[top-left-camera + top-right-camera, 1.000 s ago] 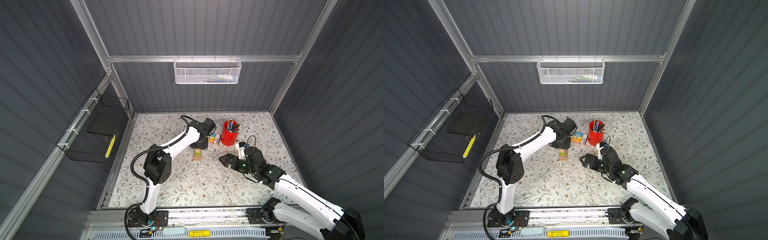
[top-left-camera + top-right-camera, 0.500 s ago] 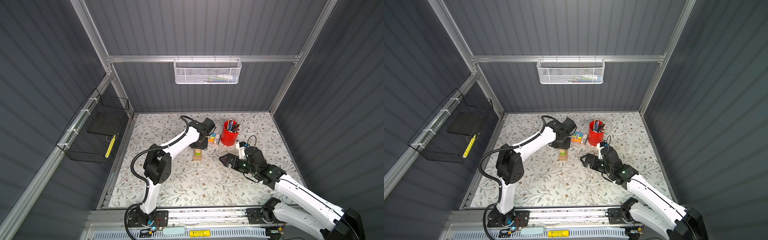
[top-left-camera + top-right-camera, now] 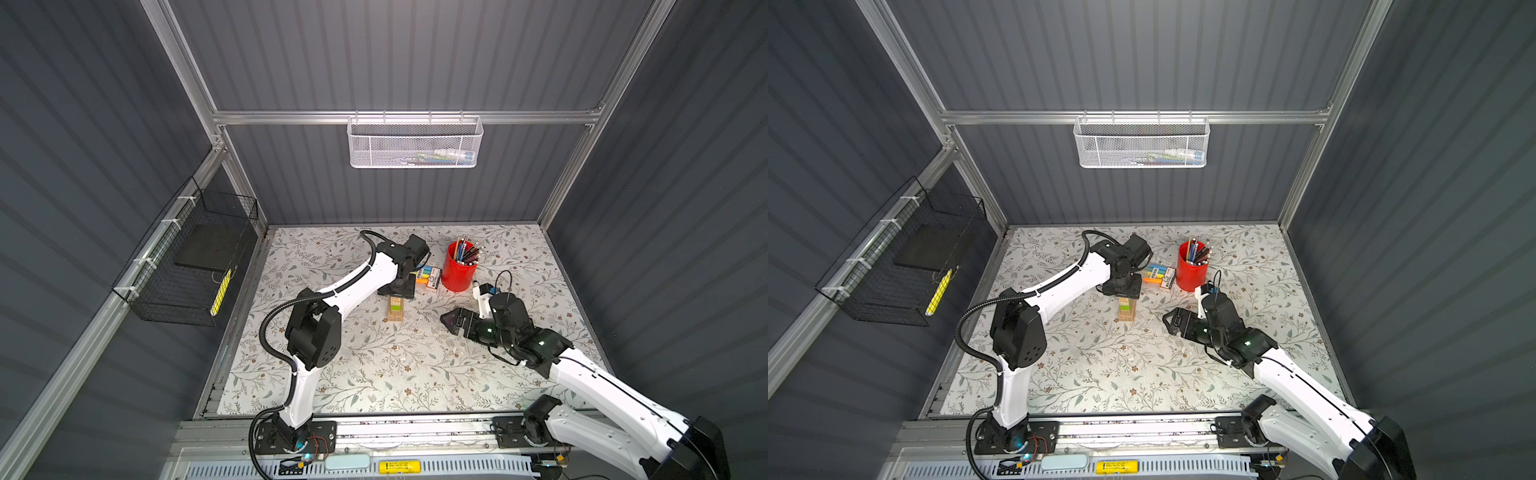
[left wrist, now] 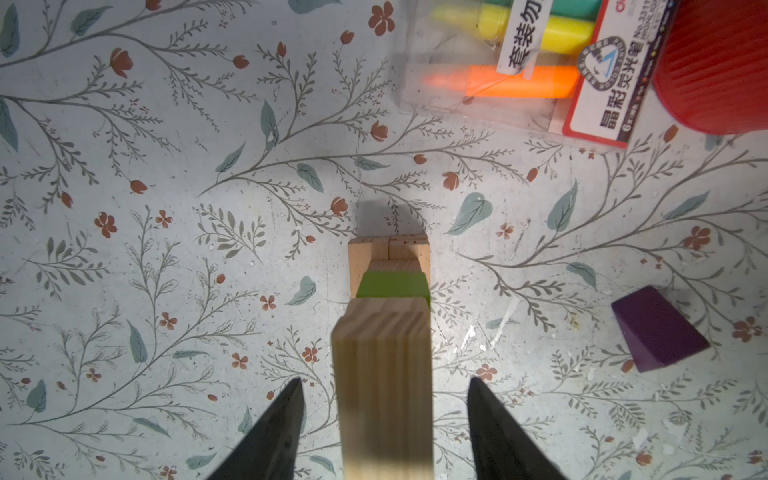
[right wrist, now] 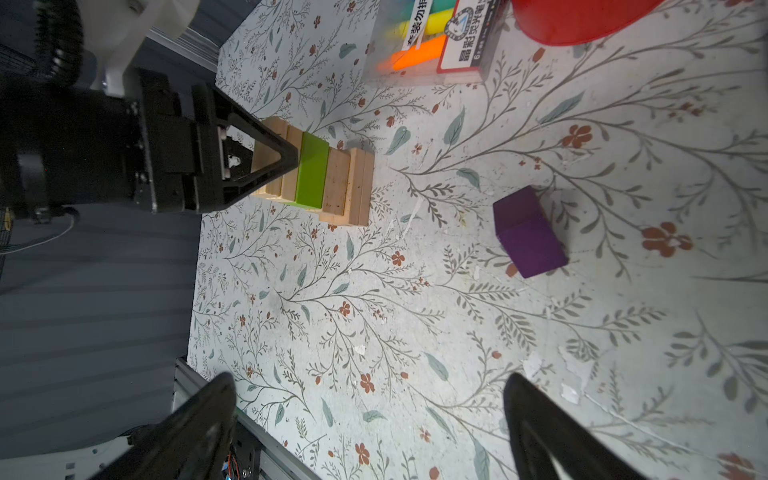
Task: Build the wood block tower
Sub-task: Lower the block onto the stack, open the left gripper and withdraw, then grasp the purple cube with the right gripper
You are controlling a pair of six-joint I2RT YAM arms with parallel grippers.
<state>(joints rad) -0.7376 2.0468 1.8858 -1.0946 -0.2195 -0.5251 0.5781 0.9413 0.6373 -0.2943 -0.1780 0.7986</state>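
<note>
Tan wood tower [image 3: 395,309] stands mid-desk [image 3: 374,374], green block [image 4: 392,284] partway up. Your left tool [image 4: 384,379] straddles its top block, jaws apart. Right tool [image 5: 370,376] gapes wide; purple block [image 5: 530,232] lies loose nearby.

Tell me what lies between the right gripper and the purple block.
Right wrist view: only bare floral mat between the right gripper and purple block.
</note>
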